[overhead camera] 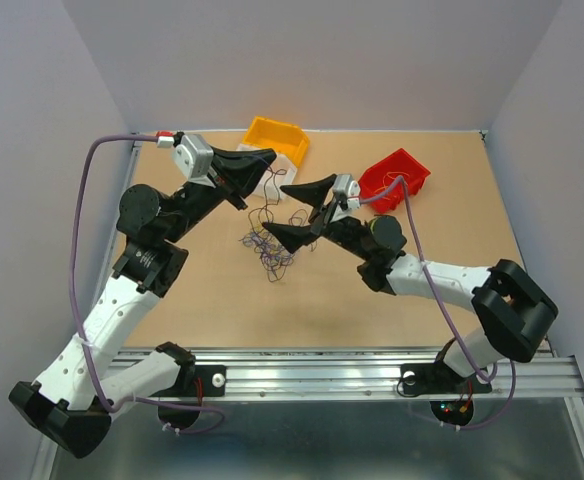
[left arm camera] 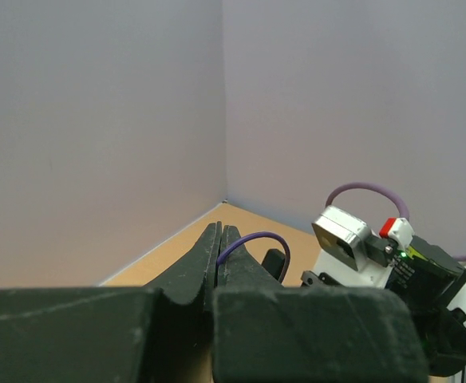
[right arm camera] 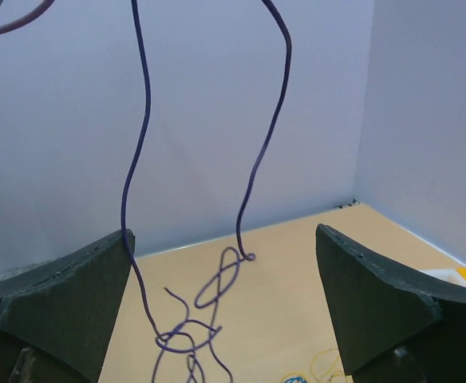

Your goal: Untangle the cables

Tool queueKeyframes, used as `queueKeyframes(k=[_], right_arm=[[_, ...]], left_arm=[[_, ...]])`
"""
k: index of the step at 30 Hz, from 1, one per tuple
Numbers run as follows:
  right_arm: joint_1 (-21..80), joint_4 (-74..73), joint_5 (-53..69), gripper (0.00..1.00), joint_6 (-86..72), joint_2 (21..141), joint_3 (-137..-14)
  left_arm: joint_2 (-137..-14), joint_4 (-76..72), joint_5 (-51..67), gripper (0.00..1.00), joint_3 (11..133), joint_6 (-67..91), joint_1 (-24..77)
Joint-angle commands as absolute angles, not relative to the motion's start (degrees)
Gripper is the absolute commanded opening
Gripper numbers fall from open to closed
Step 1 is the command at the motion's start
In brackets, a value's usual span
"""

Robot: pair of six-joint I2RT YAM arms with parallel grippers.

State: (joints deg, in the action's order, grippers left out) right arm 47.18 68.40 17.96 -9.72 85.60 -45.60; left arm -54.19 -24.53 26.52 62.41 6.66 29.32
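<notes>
Top external view: left gripper (overhead camera: 268, 156) pinched shut on purple cable (left arm camera: 253, 237), raised over cable clump (overhead camera: 267, 248) on table (overhead camera: 434, 316). Right gripper (overhead camera: 275, 210) spread wide, nearer clump; hanging strands (right arm camera: 137, 159) run near-vertical between its fingers (right arm camera: 65, 295), knot (right arm camera: 187, 335) just below.

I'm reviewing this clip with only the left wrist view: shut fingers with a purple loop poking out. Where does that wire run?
Observer: In the right wrist view, two purple strands hang from above down to a knotted clump on the table.
Operator: Is the right gripper holding any of it?
Observer: No. The right gripper stands wide open, one finger on either side of those strands.
Operator: Where is the left gripper over the table?
Observer: In the top view, the left gripper shows just in front of the yellow bin, beyond the clump.
</notes>
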Motion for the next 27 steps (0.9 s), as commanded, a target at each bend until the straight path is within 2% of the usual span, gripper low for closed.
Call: queueKeyframes(k=[1, 8, 10, 11, 12, 13, 14, 17, 20, 21, 24, 26, 27], right_arm=[[47.7, 67.0, 17.3, 1.0, -7.8, 87.8, -50.5], [47.9, 66.1, 13.6, 0.98, -8.2, 93.5, -55.0], [48.0, 66.0, 11.9, 0.93, -8.1, 95.3, -56.6], [48.0, 66.1, 11.6, 0.86, -7.7, 96.9, -57.0], [47.9, 66.1, 11.0, 0.7, -7.6, 97.7, -58.1], [47.9, 66.1, 10.8, 0.65, -7.6, 98.6, -58.5], [47.9, 66.3, 11.7, 0.55, -7.5, 100.4, -59.0], [47.9, 67.4, 13.2, 0.42, -8.3, 102.9, -59.9], [48.0, 68.9, 14.5, 0.23, -10.3, 107.1, -60.2], [47.9, 69.3, 15.1, 0.23, -10.5, 107.9, -60.0], [48.0, 71.9, 16.0, 0.23, -12.6, 110.0, -59.2], [48.0, 73.2, 15.8, 0.17, -13.6, 111.8, -59.0], [48.0, 73.5, 15.8, 0.11, -13.7, 112.3, -58.7]], left_arm=[[-53.5, -27.2, 25.3, 0.0, 64.2, 5.7, 31.0], [-52.9, -25.9, 24.7, 0.0, 66.2, 5.2, 31.8], [-52.7, -25.5, 24.7, 0.0, 67.6, 5.3, 31.8], [-52.7, -24.9, 24.5, 0.0, 68.1, 5.2, 31.9], [-52.9, -24.6, 24.5, 0.0, 69.2, 5.2, 31.8], [-53.1, -24.7, 24.6, 0.0, 70.0, 5.3, 31.9], [-53.7, -24.0, 24.2, 0.0, 70.9, 4.8, 31.8], [-55.2, -22.1, 21.6, 0.0, 77.6, 2.5, 31.9], [-60.2, -19.4, 15.8, 0.0, 87.9, -3.0, 31.8], [-61.7, -18.2, 14.0, 0.0, 95.0, -4.4, 31.8], [-68.6, -13.5, 6.2, 0.0, 106.3, -7.5, 31.8], [-73.2, -11.4, 1.0, 0.0, 116.2, -10.1, 31.8], [-74.3, -11.1, 0.4, 0.0, 121.2, -11.1, 31.8]])
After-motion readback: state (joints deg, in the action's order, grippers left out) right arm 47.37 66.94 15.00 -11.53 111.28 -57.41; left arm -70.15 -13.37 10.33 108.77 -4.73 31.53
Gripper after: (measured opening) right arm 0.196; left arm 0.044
